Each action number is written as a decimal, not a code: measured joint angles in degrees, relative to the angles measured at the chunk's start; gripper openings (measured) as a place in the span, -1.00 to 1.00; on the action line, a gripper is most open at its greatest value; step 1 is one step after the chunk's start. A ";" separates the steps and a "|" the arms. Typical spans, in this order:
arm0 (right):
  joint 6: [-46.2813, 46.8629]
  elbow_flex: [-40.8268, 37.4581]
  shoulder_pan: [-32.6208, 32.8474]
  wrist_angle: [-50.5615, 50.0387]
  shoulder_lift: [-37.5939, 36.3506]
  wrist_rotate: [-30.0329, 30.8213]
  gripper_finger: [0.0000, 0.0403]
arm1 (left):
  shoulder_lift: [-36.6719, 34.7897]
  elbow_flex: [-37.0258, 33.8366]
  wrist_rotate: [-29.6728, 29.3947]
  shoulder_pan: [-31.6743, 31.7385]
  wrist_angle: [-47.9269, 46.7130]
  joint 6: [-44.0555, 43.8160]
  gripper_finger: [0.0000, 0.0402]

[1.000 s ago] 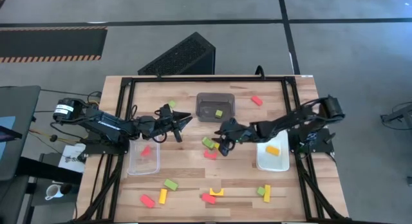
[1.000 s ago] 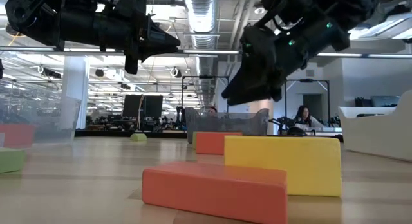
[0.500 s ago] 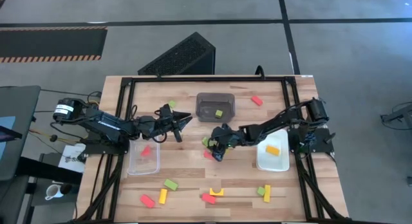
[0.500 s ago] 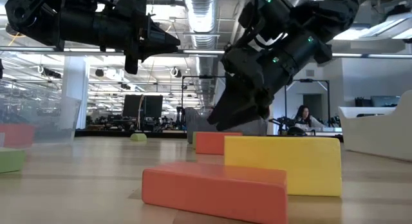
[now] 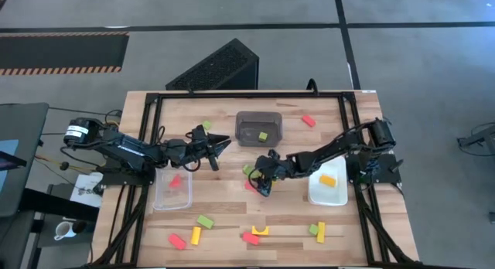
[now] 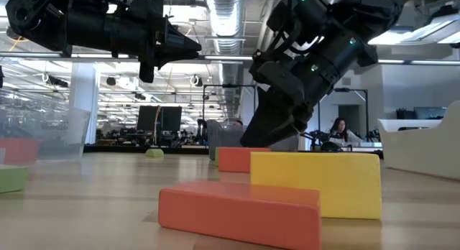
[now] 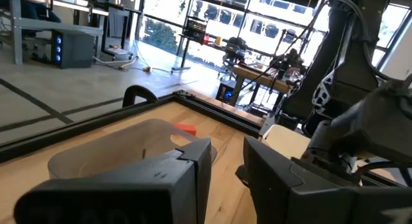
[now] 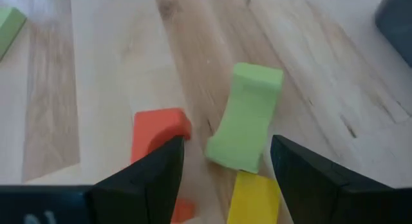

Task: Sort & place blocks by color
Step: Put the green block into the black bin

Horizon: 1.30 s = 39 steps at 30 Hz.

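The right gripper [image 5: 261, 181] hung low over the middle of the table [image 5: 232, 215] with its fingers apart and nothing between them. A green block [image 8: 246, 116], a red block [image 8: 158, 134] and a yellow block [image 8: 254, 197] lay crowded together just in front of it. The green one was a smooth, light block with squared ends and a curved-in middle. The left gripper [image 5: 223, 144] waited near the dark bin [image 5: 258, 127], fingers a little apart, holding nothing.

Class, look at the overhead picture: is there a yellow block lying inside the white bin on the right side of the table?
Yes: from above, a yellow block lies inside the white bin beside the right arm.
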 joint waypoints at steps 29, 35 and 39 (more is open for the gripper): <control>1.31 2.31 1.27 1.98 7.06 5.34 0.27 | -0.02 0.03 -0.04 -0.02 -0.20 -0.05 -0.61; 1.11 2.86 1.02 1.20 7.00 5.51 0.23 | -0.02 0.04 -0.15 0.00 -0.54 0.03 -0.61; 1.09 2.84 0.87 0.61 6.38 5.52 0.07 | -0.01 0.04 -0.20 0.00 -0.49 0.17 -0.61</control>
